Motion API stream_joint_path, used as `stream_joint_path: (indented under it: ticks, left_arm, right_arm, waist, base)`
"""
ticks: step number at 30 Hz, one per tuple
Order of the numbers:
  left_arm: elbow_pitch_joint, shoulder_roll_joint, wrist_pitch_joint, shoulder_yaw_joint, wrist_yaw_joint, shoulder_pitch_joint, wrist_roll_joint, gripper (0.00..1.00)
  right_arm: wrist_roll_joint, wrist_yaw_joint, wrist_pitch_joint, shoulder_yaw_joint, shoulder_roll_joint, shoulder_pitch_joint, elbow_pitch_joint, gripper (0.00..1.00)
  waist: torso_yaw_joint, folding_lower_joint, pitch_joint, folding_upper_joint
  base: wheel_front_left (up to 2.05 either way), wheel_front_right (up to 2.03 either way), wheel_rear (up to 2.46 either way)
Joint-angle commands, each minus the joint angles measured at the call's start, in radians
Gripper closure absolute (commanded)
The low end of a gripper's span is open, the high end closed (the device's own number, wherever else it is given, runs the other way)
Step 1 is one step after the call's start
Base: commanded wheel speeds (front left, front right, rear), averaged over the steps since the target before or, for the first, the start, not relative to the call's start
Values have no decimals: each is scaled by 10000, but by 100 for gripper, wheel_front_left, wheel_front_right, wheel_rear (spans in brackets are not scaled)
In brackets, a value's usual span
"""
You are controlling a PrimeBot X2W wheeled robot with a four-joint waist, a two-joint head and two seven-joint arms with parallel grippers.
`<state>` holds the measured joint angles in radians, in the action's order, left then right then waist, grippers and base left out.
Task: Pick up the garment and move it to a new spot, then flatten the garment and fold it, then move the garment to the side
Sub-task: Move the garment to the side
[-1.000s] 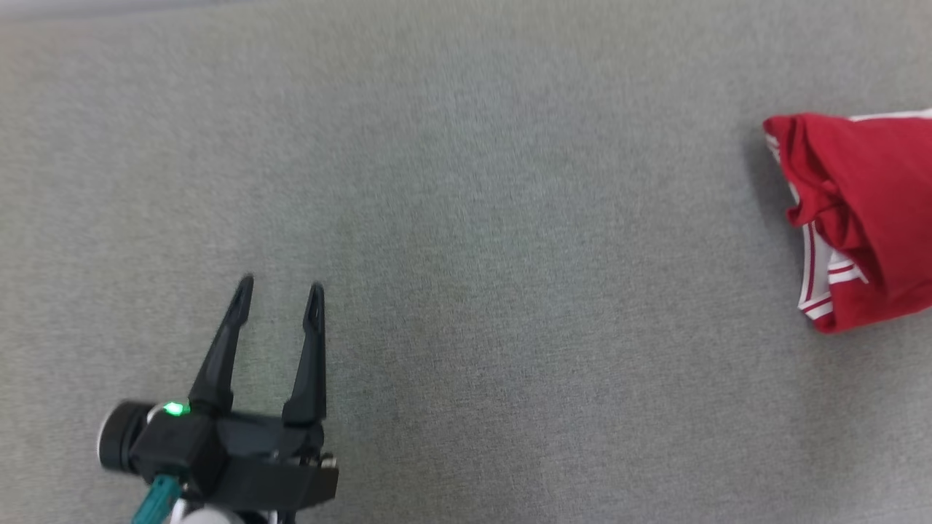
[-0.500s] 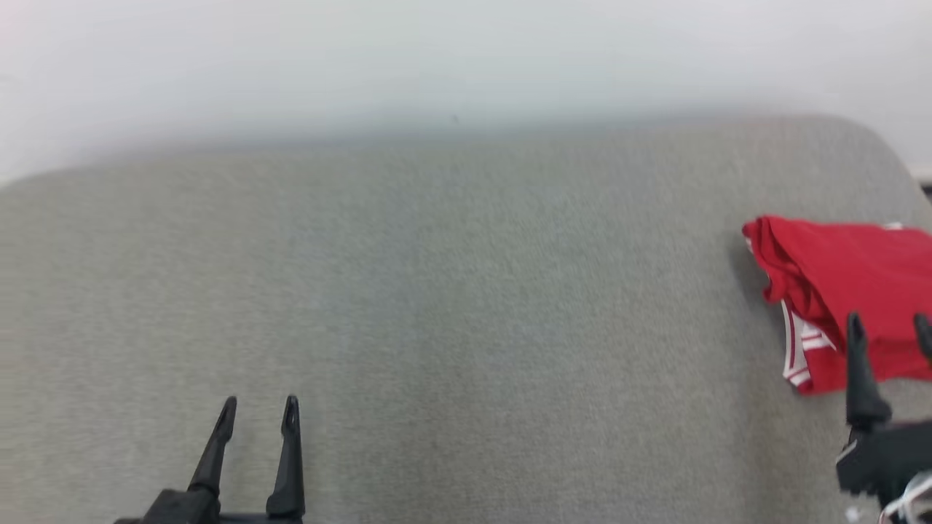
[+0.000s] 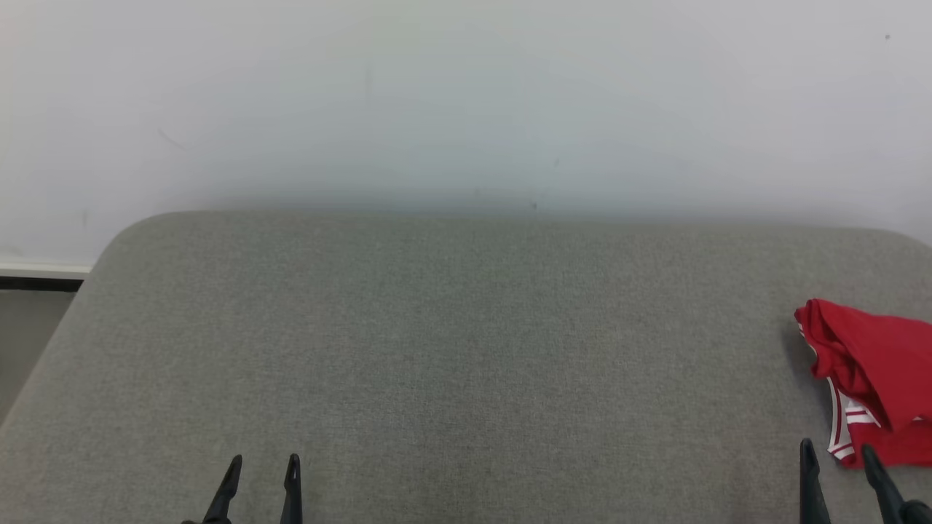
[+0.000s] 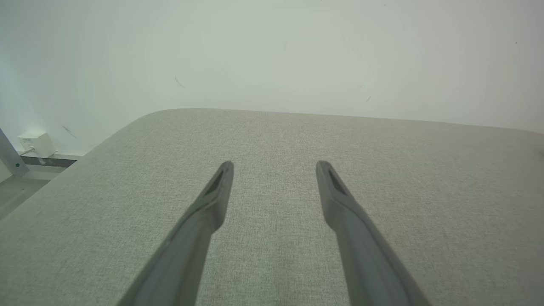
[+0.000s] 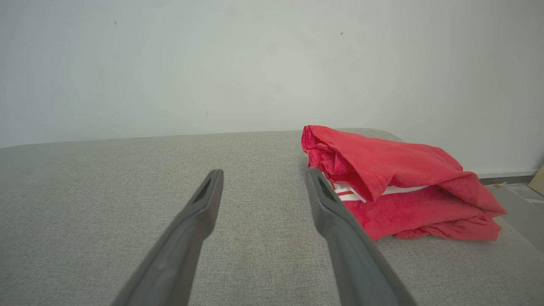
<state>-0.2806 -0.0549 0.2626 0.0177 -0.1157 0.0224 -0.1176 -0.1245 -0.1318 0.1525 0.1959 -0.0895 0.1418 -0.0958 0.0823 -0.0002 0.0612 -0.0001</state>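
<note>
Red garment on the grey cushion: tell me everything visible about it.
The garment is red, soft-looking cloth with white striped trim showing between its layers. It is folded into a loose, rumpled stack with uneven edges. It lies flat on the cushion near the cushion's right end. Only the cushion visibly touches it. The open right pincer points past its left edge and holds nothing.

- The left gripper (image 3: 263, 469) sits at seven o'clock in the head view. Its two dark fingers (image 3: 226, 491) are spread wide, tips pointing toward twelve.
- The right gripper (image 3: 837, 458) sits at five o'clock, jaws equally wide, both fingers leaning slightly toward eleven.
</note>
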Motion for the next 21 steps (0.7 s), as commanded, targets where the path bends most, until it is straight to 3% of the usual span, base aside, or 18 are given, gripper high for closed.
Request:
stream_joint_path:
  ticks: [1, 9, 21]
  left_arm:
    - [-78, -2, 24, -12, -57, 184, 35, 0]
    - [-298, 30, 24, -11, -96, 340, -150, 0]
    - [-129, 46, 24, -13, -122, 258, -374, 0]
  right_arm:
    - [30, 28, 115, 11, 54, 119, -145, 0]
    - [320, 28, 602, -101, 272, 415, -824, 0]
    - [431, 28, 765, -16, 380, 295, -857, 0]
  waist:
    - [236, 2, 313, 1]
    - [150, 2, 389, 1]
    - [58, 2, 353, 1]
  base:
    - [0, 0, 0]
    - [0, 0, 0]
    - [0, 0, 0]
